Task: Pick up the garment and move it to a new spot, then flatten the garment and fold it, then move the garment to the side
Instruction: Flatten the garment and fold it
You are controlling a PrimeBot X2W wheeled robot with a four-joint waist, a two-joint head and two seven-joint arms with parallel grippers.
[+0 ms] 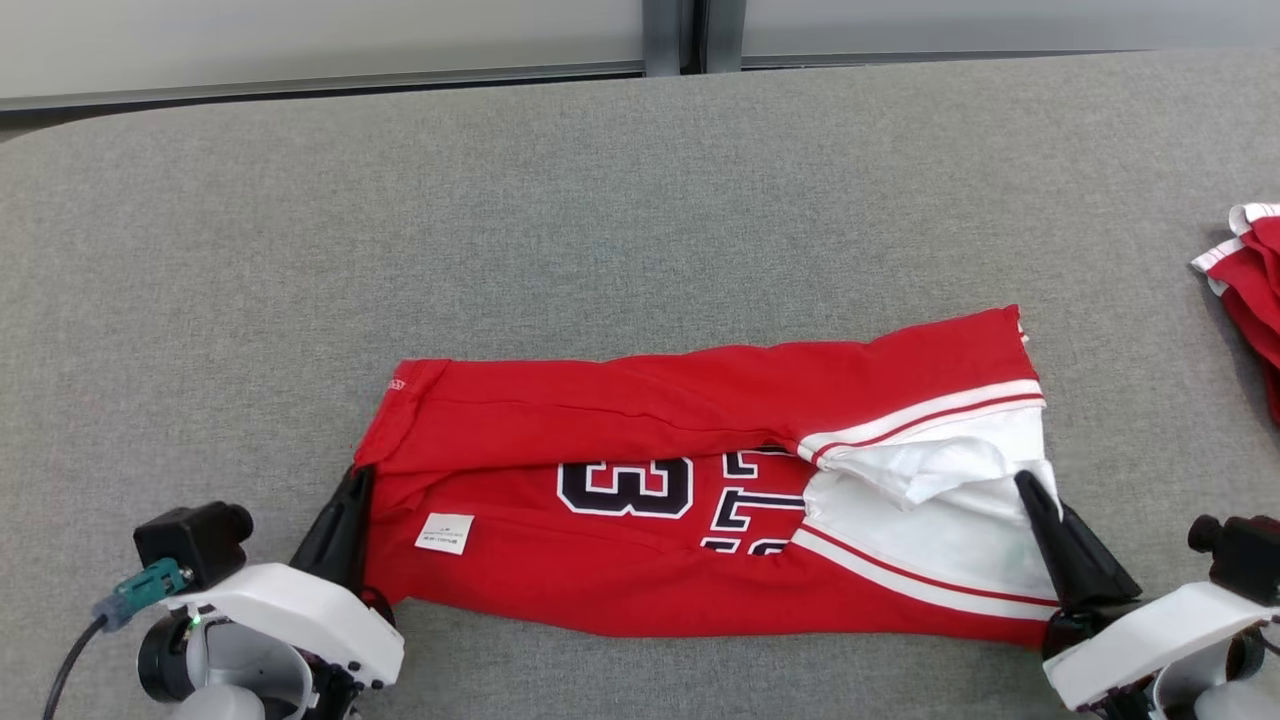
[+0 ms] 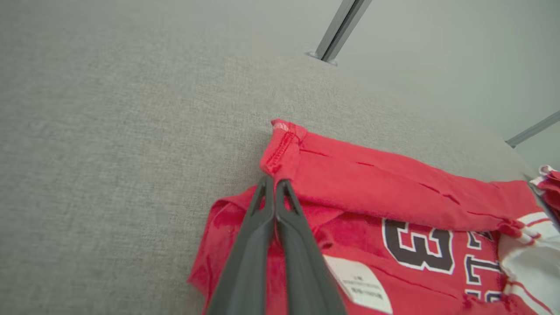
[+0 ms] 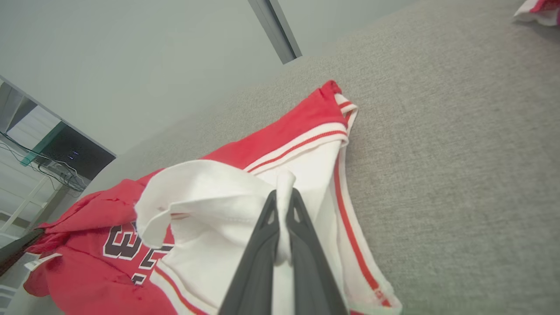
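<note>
A red garment (image 1: pixel 620 560) with white sleeves, dark numerals and a white label lies partly folded lengthwise on the grey table (image 1: pixel 600 220). My left gripper (image 1: pixel 352 482) is shut on its left edge; in the left wrist view the closed fingers (image 2: pixel 262 227) pinch red cloth (image 2: pixel 393 183) at the fold. My right gripper (image 1: pixel 1022 487) is shut on the white sleeve end at the right; in the right wrist view white fabric (image 3: pixel 210 192) is pinched between the fingers (image 3: pixel 302 245).
A second red and white garment (image 1: pixel 1250 290) lies at the table's right edge, also seen as cloth (image 3: pixel 538 8) in the right wrist view. The table's far edge meets a pale wall with a grey post (image 1: pixel 668 35).
</note>
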